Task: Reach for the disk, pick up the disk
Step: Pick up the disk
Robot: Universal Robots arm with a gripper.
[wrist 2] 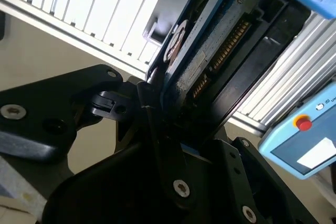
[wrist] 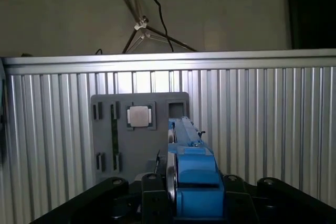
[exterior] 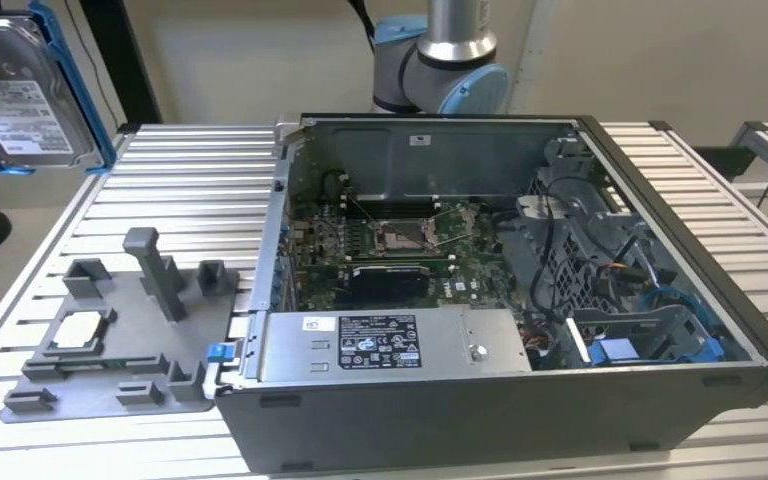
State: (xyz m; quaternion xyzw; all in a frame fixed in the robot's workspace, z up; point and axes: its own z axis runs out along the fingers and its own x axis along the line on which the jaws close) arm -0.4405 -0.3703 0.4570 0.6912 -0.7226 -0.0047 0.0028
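The arm point(exterior: 458, 30) rises at the far side of the slatted surface point(exterior: 184, 180), behind the open case point(exterior: 518, 300). The claw point(wrist: 194, 203) is clamped on the disk point(exterior: 24, 95), which hangs upright in the air at the exterior view's left, high over the surface. Its white label faces that camera, but the print is too small to read. In the first wrist view the disk sits edge-on between black fingers point(wrist: 152, 203).

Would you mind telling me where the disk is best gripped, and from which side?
Across its two broad flat faces, coming in from a narrow end: the disk is thin and slab-like, and the gripper holds it edge-on this way now.
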